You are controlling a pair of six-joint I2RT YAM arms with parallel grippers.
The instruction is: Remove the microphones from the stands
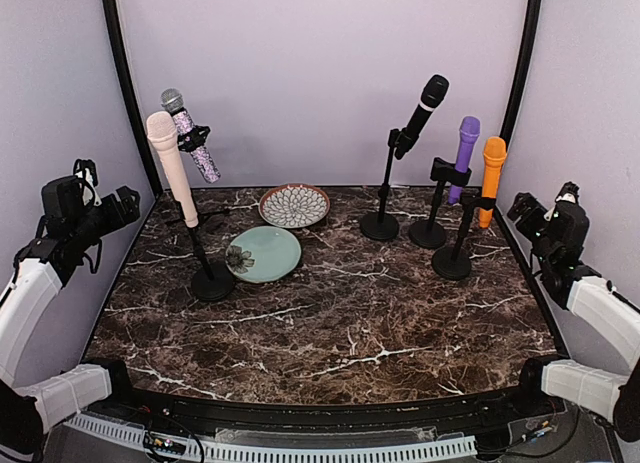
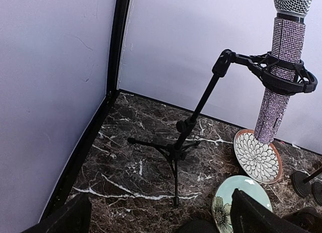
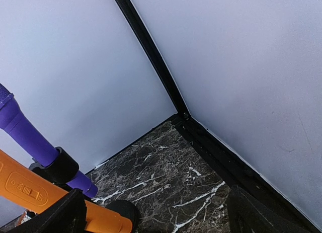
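Five microphones sat in their stands on the marble table (image 1: 340, 328), placed here by the green plate (image 1: 268, 253) near its middle. Just left of that plate stood the round base of a stand holding the pink microphone (image 1: 170, 168), which leaned up and to the left. Behind and left of the plate, the glitter microphone (image 1: 192, 138) hung tilted in a clip on a tripod stand (image 2: 173, 147). Its lower end showed above the patterned plate (image 1: 294, 205), which lay just behind the green one. Well to the right of the green plate were three more stands close together, carrying the black microphone (image 1: 422, 113), the purple microphone (image 1: 464, 155) and the orange microphone (image 1: 491, 178). The left gripper (image 1: 122, 205) hung in the air far left of the plate, its fingers (image 2: 70, 218) spread wide and empty. The right gripper (image 1: 522, 209) hung far right of it, beyond the orange microphone, fingers (image 3: 60, 215) likewise apart and holding nothing.
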